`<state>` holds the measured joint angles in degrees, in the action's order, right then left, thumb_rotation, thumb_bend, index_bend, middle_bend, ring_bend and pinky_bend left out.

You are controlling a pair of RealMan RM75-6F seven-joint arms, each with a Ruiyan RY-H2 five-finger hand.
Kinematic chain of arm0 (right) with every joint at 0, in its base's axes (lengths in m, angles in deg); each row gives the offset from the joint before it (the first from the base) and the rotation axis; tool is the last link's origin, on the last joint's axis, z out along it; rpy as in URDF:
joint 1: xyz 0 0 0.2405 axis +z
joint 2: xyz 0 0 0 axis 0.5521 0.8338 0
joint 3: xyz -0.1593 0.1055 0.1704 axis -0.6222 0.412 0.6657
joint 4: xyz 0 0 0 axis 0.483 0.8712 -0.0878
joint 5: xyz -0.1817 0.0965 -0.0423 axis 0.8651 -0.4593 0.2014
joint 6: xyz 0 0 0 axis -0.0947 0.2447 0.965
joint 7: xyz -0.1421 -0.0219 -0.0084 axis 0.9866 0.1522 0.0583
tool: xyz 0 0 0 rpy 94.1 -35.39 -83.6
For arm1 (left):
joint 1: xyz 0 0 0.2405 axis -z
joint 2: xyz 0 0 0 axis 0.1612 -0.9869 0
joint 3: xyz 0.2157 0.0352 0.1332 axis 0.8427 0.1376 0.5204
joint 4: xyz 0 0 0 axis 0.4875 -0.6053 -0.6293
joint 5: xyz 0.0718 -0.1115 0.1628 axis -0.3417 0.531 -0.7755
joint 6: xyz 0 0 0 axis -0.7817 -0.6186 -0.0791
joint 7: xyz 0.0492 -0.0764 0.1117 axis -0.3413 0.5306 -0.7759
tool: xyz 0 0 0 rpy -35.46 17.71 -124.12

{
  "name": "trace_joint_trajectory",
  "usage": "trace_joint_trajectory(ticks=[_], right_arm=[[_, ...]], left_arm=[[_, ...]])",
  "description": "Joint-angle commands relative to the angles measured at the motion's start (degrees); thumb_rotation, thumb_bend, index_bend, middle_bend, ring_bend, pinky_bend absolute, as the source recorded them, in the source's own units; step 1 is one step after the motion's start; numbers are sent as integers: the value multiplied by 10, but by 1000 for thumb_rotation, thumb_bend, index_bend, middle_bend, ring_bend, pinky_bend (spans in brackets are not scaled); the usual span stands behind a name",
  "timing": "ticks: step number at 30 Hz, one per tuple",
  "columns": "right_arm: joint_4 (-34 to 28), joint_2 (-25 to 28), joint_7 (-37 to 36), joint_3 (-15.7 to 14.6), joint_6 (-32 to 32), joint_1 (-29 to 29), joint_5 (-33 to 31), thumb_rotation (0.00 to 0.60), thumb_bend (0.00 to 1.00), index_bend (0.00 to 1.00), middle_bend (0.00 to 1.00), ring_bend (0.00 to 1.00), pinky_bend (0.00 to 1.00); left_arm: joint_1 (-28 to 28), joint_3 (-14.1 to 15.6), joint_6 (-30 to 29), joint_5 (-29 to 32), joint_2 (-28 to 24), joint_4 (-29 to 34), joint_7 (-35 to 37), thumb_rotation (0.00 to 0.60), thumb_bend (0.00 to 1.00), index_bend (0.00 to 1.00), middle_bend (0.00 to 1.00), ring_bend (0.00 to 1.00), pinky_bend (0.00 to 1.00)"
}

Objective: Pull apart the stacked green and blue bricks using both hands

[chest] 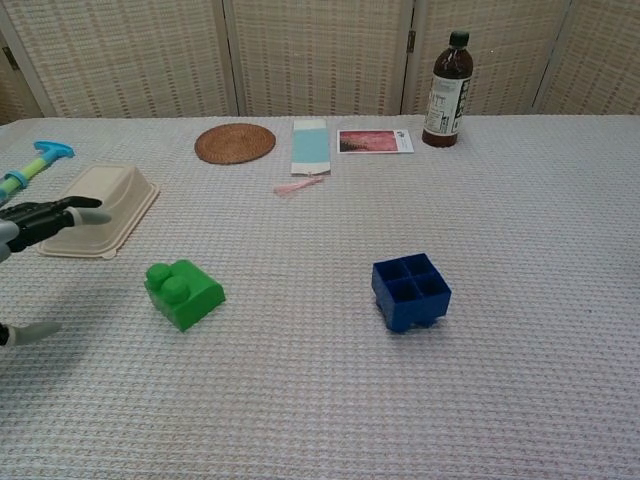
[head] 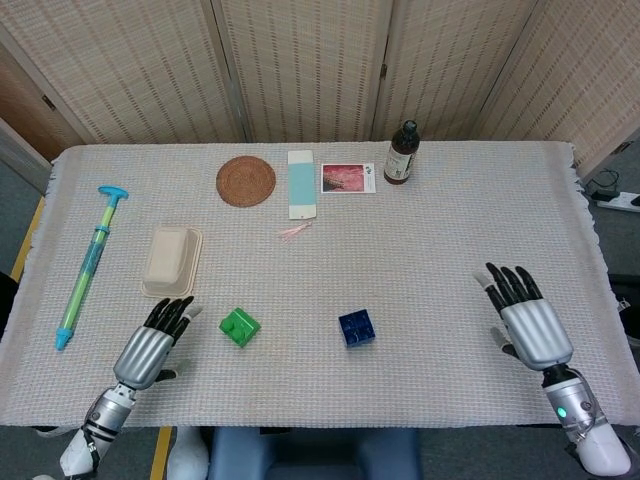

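Observation:
The green brick [head: 239,326] [chest: 183,292] lies alone on the tablecloth, studs up, slightly tilted. The blue brick [head: 356,327] [chest: 411,291] lies apart from it to the right, its hollow underside facing up. My left hand [head: 150,346] [chest: 40,222] hovers left of the green brick, fingers stretched out and holding nothing. My right hand [head: 527,319] is far right of the blue brick near the table's front edge, fingers spread, holding nothing; the chest view does not show it.
A beige lidded box [head: 173,261] sits just behind my left hand. A blue-green pump toy [head: 87,263] lies at the far left. A round woven coaster [head: 246,181], a pale blue card [head: 301,184], a photo card [head: 348,178] and a brown bottle [head: 401,153] stand along the back.

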<state>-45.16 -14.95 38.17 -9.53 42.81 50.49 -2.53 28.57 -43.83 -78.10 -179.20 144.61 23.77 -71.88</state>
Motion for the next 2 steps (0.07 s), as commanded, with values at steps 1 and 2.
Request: trace_joint_trajectory(ticks=[1,2], right_arm=[[33,-28,6,-10,67,-66,0,600,407,0,0,0,0],[41,-32,0,-9,67,-71,-3,600,407,0,0,0,0]], left_arm=[[-59,-5,-73,24,6,3,-80,600,291,110,0,0,0],[-62,-3,-68,31,0,16,-87,600,291,110,0,0,0]])
